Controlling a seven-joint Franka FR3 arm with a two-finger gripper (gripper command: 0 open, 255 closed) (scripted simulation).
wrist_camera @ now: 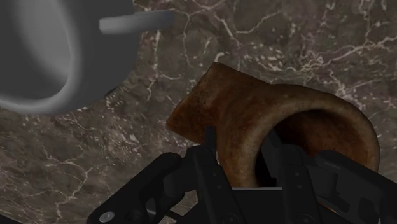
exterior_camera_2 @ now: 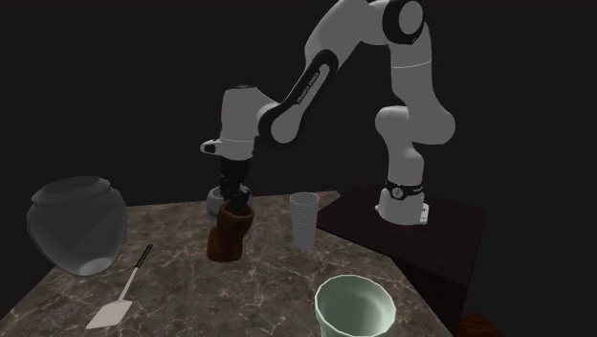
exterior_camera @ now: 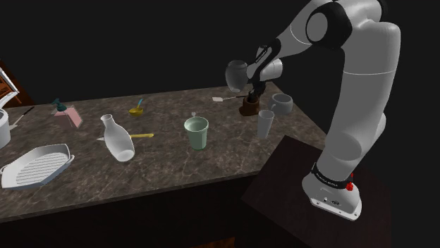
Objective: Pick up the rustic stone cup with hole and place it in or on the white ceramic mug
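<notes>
Our shoulder camera looks down on the brown cup (exterior_camera: 248, 107) from well off, over the stand (exterior_camera: 282, 176) side of the tabletop (exterior_camera: 162, 165). Our second camera faces that cup low and nearer, the stand beyond it. Our wrist camera sits just above the cup, behind the end effector (wrist_camera: 242, 149). We see it in all three.

You can read no text here: faint marks on the arm (exterior_camera_2: 308, 84) and its base band (exterior_camera: 330, 180) are illegible.
</notes>
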